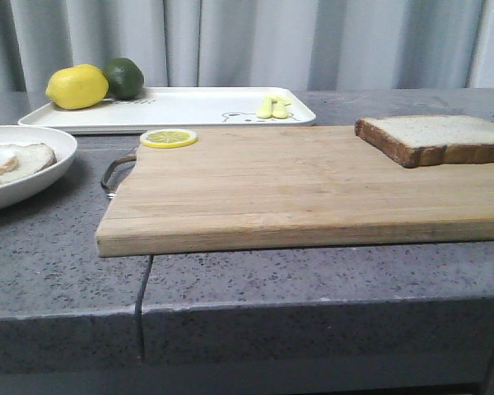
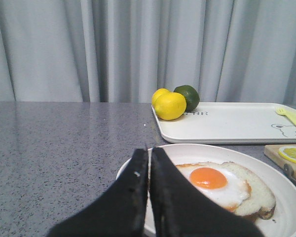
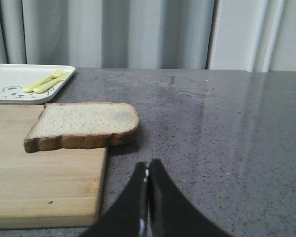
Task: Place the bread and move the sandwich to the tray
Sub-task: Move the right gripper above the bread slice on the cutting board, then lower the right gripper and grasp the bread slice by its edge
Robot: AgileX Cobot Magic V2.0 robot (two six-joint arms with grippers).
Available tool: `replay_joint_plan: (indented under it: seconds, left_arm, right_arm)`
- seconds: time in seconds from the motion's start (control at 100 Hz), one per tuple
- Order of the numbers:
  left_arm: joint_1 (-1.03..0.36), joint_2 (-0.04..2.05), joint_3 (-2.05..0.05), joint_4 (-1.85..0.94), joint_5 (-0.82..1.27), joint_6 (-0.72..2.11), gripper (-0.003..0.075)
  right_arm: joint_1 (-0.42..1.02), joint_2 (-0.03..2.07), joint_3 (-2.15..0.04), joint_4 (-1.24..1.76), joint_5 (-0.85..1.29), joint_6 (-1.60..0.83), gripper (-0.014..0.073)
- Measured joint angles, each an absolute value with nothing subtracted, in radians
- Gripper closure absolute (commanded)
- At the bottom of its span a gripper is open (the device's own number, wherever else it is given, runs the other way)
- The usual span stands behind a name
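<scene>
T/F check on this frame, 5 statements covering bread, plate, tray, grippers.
1. The plain bread slice lies on the wooden cutting board. True; in the right wrist view one corner overhangs the board's edge.
2. The plate holds a closed two-slice sandwich. False: only one slice with a fried egg on top shows there.
3. A lemon and a lime sit on the tray. True.
4. The right gripper grips the bread slice. False: its fingers are shut and empty, short of the slice.
5. The left gripper is wide open. False: its fingers are closed together over the plate's near rim.
</scene>
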State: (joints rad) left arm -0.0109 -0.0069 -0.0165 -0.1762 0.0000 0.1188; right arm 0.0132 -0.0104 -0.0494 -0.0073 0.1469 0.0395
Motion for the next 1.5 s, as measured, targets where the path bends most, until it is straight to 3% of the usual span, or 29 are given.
replay_joint_plan:
  seconds: [0.24, 0.57, 0.67, 0.84, 0.91, 1.5]
  left_arm:
    - [-0.011, 0.052, -0.140, -0.189, 0.071, 0.119, 0.0740]
    - [-0.011, 0.215, -0.277, -0.190, 0.127, 0.119, 0.0740]
    - [-0.011, 0.271, -0.307, -0.190, 0.144, 0.119, 0.0740]
    - [-0.011, 0.353, -0.332, -0.190, 0.150, 0.119, 0.0740]
    - [-0.011, 0.371, -0.336, -0.190, 0.152, 0.119, 0.0740]
    - [-0.011, 0.387, -0.338, -0.190, 0.160, 0.119, 0.0740]
  right_arm:
    - [0.013, 0.110, -0.221, 0.033, 0.349, 0.039, 0.0658]
    - [0.013, 0.330, -0.356, 0.033, 0.418, 0.039, 0.0643]
    - [0.013, 0.418, -0.416, 0.035, 0.450, 0.039, 0.0528]
    - [0.013, 0.604, -0.538, 0.039, 0.498, 0.039, 0.0154]
    - [0.013, 0.682, -0.590, 0.039, 0.512, 0.039, 0.0081]
    - [-0.002, 1.286, -1.084, 0.123, 0.723, 0.041, 0.0090]
